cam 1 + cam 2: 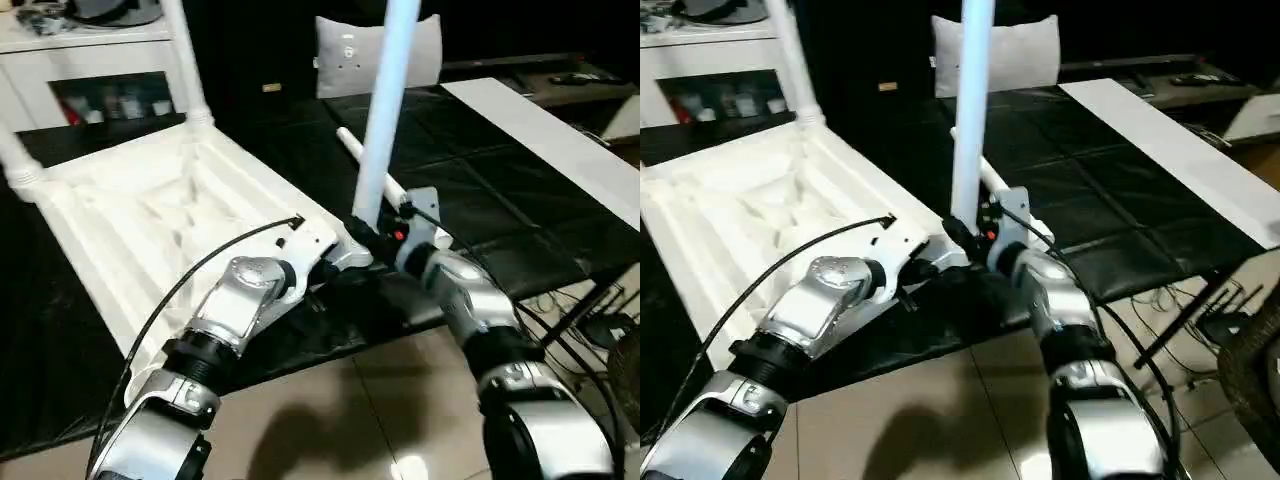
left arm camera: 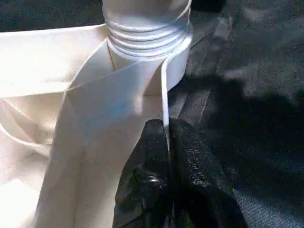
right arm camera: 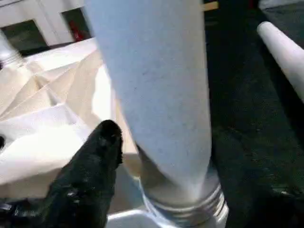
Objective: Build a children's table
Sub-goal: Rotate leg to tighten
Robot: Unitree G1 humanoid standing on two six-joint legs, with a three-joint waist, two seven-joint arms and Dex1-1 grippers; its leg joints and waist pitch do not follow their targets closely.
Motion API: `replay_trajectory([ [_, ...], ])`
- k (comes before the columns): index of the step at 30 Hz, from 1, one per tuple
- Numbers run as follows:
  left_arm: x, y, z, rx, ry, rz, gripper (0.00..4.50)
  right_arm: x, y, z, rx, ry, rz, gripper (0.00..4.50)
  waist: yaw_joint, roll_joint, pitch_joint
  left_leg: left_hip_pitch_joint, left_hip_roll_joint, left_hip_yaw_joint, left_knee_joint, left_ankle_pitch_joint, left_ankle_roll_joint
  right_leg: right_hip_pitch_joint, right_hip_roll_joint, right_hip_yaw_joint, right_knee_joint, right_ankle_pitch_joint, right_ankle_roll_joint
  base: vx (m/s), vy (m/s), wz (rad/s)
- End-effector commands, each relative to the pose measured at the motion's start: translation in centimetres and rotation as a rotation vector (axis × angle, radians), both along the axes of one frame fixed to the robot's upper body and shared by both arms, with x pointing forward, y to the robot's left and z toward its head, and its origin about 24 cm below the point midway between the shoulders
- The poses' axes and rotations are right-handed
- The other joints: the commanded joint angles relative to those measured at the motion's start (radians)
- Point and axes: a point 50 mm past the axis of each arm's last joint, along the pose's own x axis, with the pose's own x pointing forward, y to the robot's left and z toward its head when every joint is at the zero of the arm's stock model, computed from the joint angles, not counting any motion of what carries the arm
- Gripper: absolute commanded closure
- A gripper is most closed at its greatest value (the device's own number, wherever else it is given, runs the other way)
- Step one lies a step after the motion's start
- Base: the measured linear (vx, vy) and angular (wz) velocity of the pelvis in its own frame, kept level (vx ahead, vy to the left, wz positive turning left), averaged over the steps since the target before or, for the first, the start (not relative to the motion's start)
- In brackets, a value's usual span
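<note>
A: On the black mat (image 1: pixel 520 190) lies the top (image 1: pixel 150 220), ribbed side up; it takes the left half of the bench, with its near right corner at the grippers.

B: How far along is it?

A: Three legs stand in corner sockets, I judge: one at the far corner (image 1: pixel 185 60), one at the far left (image 1: pixel 15 160), and the leg (image 1: pixel 385 100) rising at the near right corner; a spare leg (image 1: pixel 375 165) lies flat on the mat just behind that one; so one corner is left, plus turning the table over.

B: Is the near right leg seated?

A: Its ribbed collar sits in the socket (image 2: pixel 178 61) in the left wrist view; whether it is fully home I cannot tell.

B: And the grippers?

A: Left gripper (image 2: pixel 167 137) is pressed together on the thin edge of the top beside that socket, pinching it; right gripper (image 1: pixel 375 238) is at the foot of the leg; one black finger (image 3: pixel 102 142) stands just beside the shaft, the other is hidden, so whether it grips or is spread I cannot tell.

B: What do the views add to each other?

A: The eye views give the whole top, all the legs, and a white pillow (image 1: pixel 345 55) at the far edge; the wrist views give the collar and the pinch up close.
</note>
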Motion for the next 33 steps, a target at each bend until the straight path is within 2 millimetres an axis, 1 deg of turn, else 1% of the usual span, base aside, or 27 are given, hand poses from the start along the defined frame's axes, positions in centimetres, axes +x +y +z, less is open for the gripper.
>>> replay_trajectory([
  [1, 0.6, 0.2, 0.4, 0.056, -0.068, -0.005, 4.50, -0.7, -0.2, -0.4, -0.006, 0.021, 0.032, 1.08, 0.009, -0.001, -0.058, -0.004, 0.016, 0.000, -0.055, -0.155, 0.077, 0.066, -0.065, 0.052, -0.087, -0.242, -0.158, 0.000, 0.000, 0.00],
  [2, 0.8, 0.3, 0.5, 0.075, -0.085, -0.006, 4.50, -0.8, -0.5, -0.2, -0.002, 0.015, 0.027, 0.83, 0.013, -0.001, -0.058, -0.001, 0.017, 0.000, -0.056, -0.160, 0.073, 0.065, -0.066, 0.052, -0.088, -0.254, -0.150, 0.000, 0.000, 0.00],
  [4, 1.8, 0.5, 0.8, 0.056, -0.109, 0.041, 4.50, -1.2, -1.7, 0.2, -0.032, -0.031, 0.000, 0.71, 0.018, -0.001, -0.056, -0.003, 0.012, 0.001, -0.057, -0.169, 0.062, 0.063, -0.062, 0.051, -0.097, -0.296, -0.113, 0.000, 0.000, 0.00],
  [5, 1.8, 0.5, 0.8, 0.056, -0.109, 0.041, 4.50, -1.2, -1.7, 0.2, -0.032, -0.031, 0.000, 0.63, 0.020, -0.002, -0.058, 0.000, 0.012, 0.001, -0.057, -0.170, 0.059, 0.062, -0.063, 0.052, -0.096, -0.298, -0.106, 0.000, 0.000, 0.00],
  [6, 2.0, 0.4, 1.1, 0.017, -0.102, 0.037, 4.50, -1.3, -1.9, 0.3, -0.029, -0.048, -0.009, 0.52, 0.018, -0.005, -0.059, -0.009, 0.011, -0.002, -0.057, -0.160, 0.056, 0.068, -0.065, 0.051, -0.093, -0.291, -0.106, 0.000, 0.000, 0.00],
  [7, 2.2, 0.3, 1.4, 0.000, -0.119, 0.031, 4.07, -1.3, -2.0, 0.5, -0.020, -0.064, -0.023, 0.37, 0.019, 0.001, -0.059, -0.006, 0.012, -0.002, -0.057, -0.159, 0.053, 0.065, -0.065, 0.051, -0.095, -0.285, -0.107, 0.000, 0.000, 0.00],
  [9, 2.8, 0.1, 2.3, -0.015, -0.154, 0.030, 3.93, -1.3, -2.2, 1.1, -0.011, -0.106, -0.043, 0.25, 0.018, 0.005, -0.061, -0.005, 0.011, -0.001, -0.055, -0.162, 0.052, 0.063, -0.064, 0.052, -0.092, -0.258, -0.119, 0.000, 0.000, 0.00],
  [10, 2.8, 0.1, 2.3, -0.016, -0.155, 0.030, 3.84, -1.3, -2.2, 1.1, -0.011, -0.107, -0.042, 0.15, 0.019, 0.003, -0.064, -0.008, 0.012, -0.003, -0.054, -0.141, 0.058, 0.068, -0.065, 0.053, -0.084, -0.213, -0.133, 0.000, 0.000, 0.00],
  [11, 3.1, -0.1, 2.9, -0.037, -0.188, 0.042, 3.84, -1.4, -2.0, 1.5, 0.005, -0.124, -0.032, 0.15, 0.020, 0.009, -0.064, -0.009, 0.013, -0.002, -0.051, -0.127, 0.066, 0.067, -0.065, 0.053, -0.081, -0.174, -0.151, 0.000, 0.000, 0.00],
  [12, 3.2, -0.1, 3.1, -0.046, -0.209, 0.053, 3.71, -1.4, -1.9, 1.6, 0.001, -0.129, -0.030, 0.06, 0.020, 0.009, -0.067, -0.007, 0.013, -0.001, -0.049, -0.119, 0.070, 0.068, -0.065, 0.053, -0.078, -0.151, -0.159, 0.000, 0.000, 0.00],
  [13, 3.2, -0.1, 3.1, -0.046, -0.209, 0.053, 3.60, -1.4, -1.9, 1.6, 0.001, -0.129, -0.030, 0.01, 0.021, 0.007, -0.071, -0.010, 0.014, -0.002, -0.047, -0.090, 0.079, 0.070, -0.064, 0.054, -0.068, -0.090, -0.178, 0.000, 0.000, 0.00],
  [14, 3.3, -0.1, 3.3, -0.062, -0.226, 0.062, 3.51, -1.4, -1.9, 1.7, -0.009, -0.133, -0.036, 0.00, 0.022, 0.009, -0.071, -0.011, 0.015, -0.003, -0.046, -0.079, 0.082, 0.069, -0.063, 0.054, -0.064, -0.060, -0.188, 0.000, 0.000, 0.00],
  [15, 3.5, 0.1, 3.7, -0.095, -0.243, 0.096, 3.45, -1.5, -1.8, 1.9, -0.017, -0.139, -0.033, 0.00, 0.021, 0.007, -0.072, -0.013, 0.014, -0.003, -0.044, -0.061, 0.091, 0.071, -0.062, 0.053, -0.059, -0.013, -0.201, 0.000, 0.000, 0.00],
  [16, 3.6, 0.3, 4.0, -0.128, -0.257, 0.125, 3.38, -1.6, -1.7, 2.0, -0.019, -0.133, -0.028, 0.00, 0.019, 0.003, -0.069, -0.014, 0.014, -0.003, -0.044, -0.063, 0.097, 0.072, -0.061, 0.052, -0.058, 0.000, -0.210, 0.000, 0.000, 0.00],
  [17, 3.7, 0.8, 4.5, -0.179, -0.273, 0.162, 3.38, -1.9, -1.4, 2.0, -0.028, -0.121, 0.010, 0.00, 0.022, -0.001, -0.068, -0.014, 0.013, -0.001, -0.044, -0.074, 0.101, 0.074, -0.063, 0.051, -0.063, -0.026, -0.208, 0.000, 0.000, 0.00],
  [18, 3.7, 1.0, 4.7, -0.195, -0.278, 0.169, 3.38, -2.1, -1.2, 2.0, -0.036, -0.116, 0.034, 0.00, 0.022, 0.001, -0.068, -0.013, 0.015, -0.002, -0.045, -0.075, 0.102, 0.074, -0.065, 0.051, -0.060, -0.033, -0.210, 0.000, 0.000, 0.00],
  [19, 3.6, 1.2, 4.9, -0.218, -0.280, 0.176, 3.38, -2.3, -1.1, 2.0, -0.046, -0.120, 0.053, 0.00, 0.021, -0.002, -0.067, -0.013, 0.016, 0.000, -0.044, -0.080, 0.107, 0.072, -0.065, 0.052, -0.064, -0.052, -0.207, 0.000, 0.000, 0.00],
  [21, 3.1, 1.7, 5.3, -0.262, -0.284, 0.189, 3.38, -2.7, -0.8, 2.0, -0.061, -0.132, 0.074, 0.00, 0.022, 0.000, -0.065, -0.014, 0.018, 0.000, -0.046, -0.089, 0.105, 0.069, -0.067, 0.052, -0.067, -0.086, -0.205, 0.000, 0.000, 0.00],
  [23, 2.3, 2.7, 5.8, -0.288, -0.322, 0.199, 3.38, -3.0, -0.5, 2.0, -0.060, -0.126, 0.074, 0.00, 0.022, -0.006, -0.061, -0.015, 0.023, 0.000, -0.049, -0.108, 0.095, 0.068, -0.071, 0.053, -0.070, -0.134, -0.197, 0.000, 0.000, 0.00],
  [25, 2.0, 3.0, 5.9, -0.295, -0.339, 0.204, 3.38, -3.2, -0.4, 2.0, -0.062, -0.121, 0.073, 0.00, 0.019, 0.000, -0.061, -0.013, 0.022, 0.000, -0.050, -0.113, 0.083, 0.063, -0.067, 0.054, -0.073, -0.167, -0.174, 0.000, 0.000, 0.00],
  [26, 0.9, 4.0, 5.9, -0.323, -0.332, 0.242, 3.38, -3.7, -0.2, 2.0, -0.075, -0.122, 0.059, 0.00, 0.018, -0.005, -0.059, -0.011, 0.021, 0.003, -0.050, -0.122, 0.080, 0.059, -0.065, 0.054, -0.077, -0.184, -0.165, 0.000, 0.000, 0.00],
  [27, 0.3, 4.6, 5.9, -0.328, -0.334, 0.278, 3.38, -4.0, -0.1, 2.0, -0.077, -0.125, 0.058, 0.00, 0.020, -0.002, -0.058, -0.015, 0.028, -0.001, -0.054, -0.115, 0.069, 0.063, -0.071, 0.056, -0.071, -0.180, -0.166, 0.000, 0.000, 0.00],
  [28, -0.3, 5.2, 5.8, -0.335, -0.337, 0.308, 3.38, -4.3, 0.0, 2.0, -0.081, -0.126, 0.058, 0.00, 0.016, -0.008, -0.057, -0.014, 0.028, 0.001, -0.054, -0.119, 0.066, 0.059, -0.066, 0.056, -0.072, -0.182, -0.162, 0.000, 0.000, 0.00],
  [29, -0.9, 5.7, 5.8, -0.329, -0.355, 0.316, 3.38, -4.6, 0.0, 1.9, -0.091, -0.125, 0.055, 0.00, 0.017, -0.008, -0.057, -0.013, 0.028, 0.001, -0.054, -0.121, 0.064, 0.060, -0.067, 0.056, -0.072, -0.190, -0.157, 0.000, 0.000, 0.00],
  [30, -1.6, 6.0, 5.7, -0.319, -0.373, 0.315, 3.38, -4.9, -0.1, 1.8, -0.105, -0.129, 0.048, 0.00, 0.016, -0.012, -0.055, -0.015, 0.026, 0.002, -0.055, -0.125, 0.064, 0.058, -0.065, 0.056, -0.077, -0.209, -0.144, 0.000, 0.000, 0.00],
  [31, -2.1, 6.2, 5.6, -0.311, -0.383, 0.310, 3.38, -5.1, -0.2, 1.8, -0.117, -0.129, 0.041, 0.00, 0.017, -0.007, -0.053, -0.014, 0.025, 0.001, -0.057, -0.138, 0.058, 0.055, -0.063, 0.056, -0.080, -0.243, -0.127, 0.000, 0.000, 0.00],
  [33, -3.4, 6.6, 5.1, -0.299, -0.386, 0.335, 3.38, -5.7, -0.5, 1.5, -0.128, -0.128, 0.013, 0.00, 0.016, -0.007, -0.050, -0.013, 0.030, 0.000, -0.061, -0.164, 0.043, 0.053, -0.065, 0.057, -0.082, -0.275, -0.113, 0.000, 0.000, 0.00],
])
